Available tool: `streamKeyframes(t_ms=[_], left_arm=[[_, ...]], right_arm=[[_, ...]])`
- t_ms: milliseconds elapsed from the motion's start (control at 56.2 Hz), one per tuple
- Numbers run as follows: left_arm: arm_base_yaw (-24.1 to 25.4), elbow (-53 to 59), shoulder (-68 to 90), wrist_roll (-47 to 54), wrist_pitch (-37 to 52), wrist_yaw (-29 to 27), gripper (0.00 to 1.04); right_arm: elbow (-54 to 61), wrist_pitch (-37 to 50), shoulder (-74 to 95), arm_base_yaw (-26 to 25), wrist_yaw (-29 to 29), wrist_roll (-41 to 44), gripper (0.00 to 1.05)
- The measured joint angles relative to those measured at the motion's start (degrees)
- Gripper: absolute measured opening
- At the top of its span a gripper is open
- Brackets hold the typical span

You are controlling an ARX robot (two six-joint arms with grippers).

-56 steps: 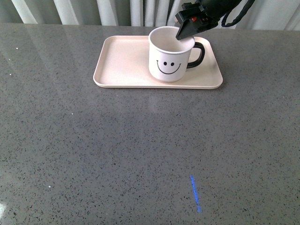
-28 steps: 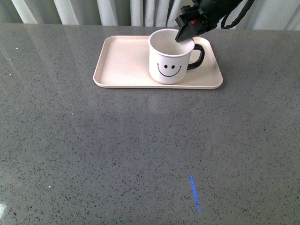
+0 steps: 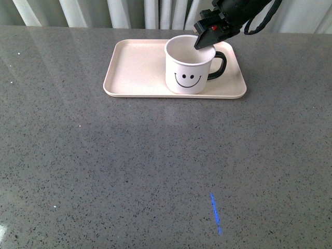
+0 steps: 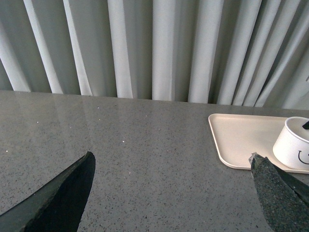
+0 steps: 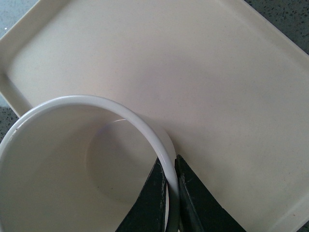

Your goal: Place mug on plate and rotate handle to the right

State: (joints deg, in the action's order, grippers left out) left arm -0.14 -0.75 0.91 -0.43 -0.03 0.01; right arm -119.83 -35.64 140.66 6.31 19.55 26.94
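Note:
The white mug (image 3: 188, 71) with its black smiley face stands upright on the pale pink plate (image 3: 140, 70), right of the plate's middle. Its black handle (image 3: 220, 63) points to the right. My right gripper (image 3: 205, 38) comes down from the upper right and is shut on the mug's rim (image 5: 159, 141), one finger inside and one outside. In the right wrist view the plate (image 5: 212, 82) spreads out under the mug. My left gripper (image 4: 171, 169) is open over bare table, well away from the plate (image 4: 241, 140) and the mug (image 4: 293, 145).
A grey speckled table (image 3: 155, 166) stretches toward me from the plate. Pale curtains (image 4: 154, 48) hang behind the table's far edge. A short blue line (image 3: 215, 212) marks the table near the front right.
The mug has barely moved on the plate, with the smiley face still facing the same way. The right gripper stays clamped on the rim.

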Motion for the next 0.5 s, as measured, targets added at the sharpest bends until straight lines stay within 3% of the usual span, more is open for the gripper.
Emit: streamKeyframes(t_ms=[391, 498], left_arm=[[0.00, 0.00, 0.00, 0.00, 0.00, 0.00, 0.96], [0.00, 0.00, 0.00, 0.00, 0.00, 0.00, 0.96]], right_arm=[[-0.26, -0.66, 0.22, 0.00, -0.02, 0.83, 0.02], [-0.61, -1.09, 0.63, 0.00, -0.22, 1.36, 0.19]])
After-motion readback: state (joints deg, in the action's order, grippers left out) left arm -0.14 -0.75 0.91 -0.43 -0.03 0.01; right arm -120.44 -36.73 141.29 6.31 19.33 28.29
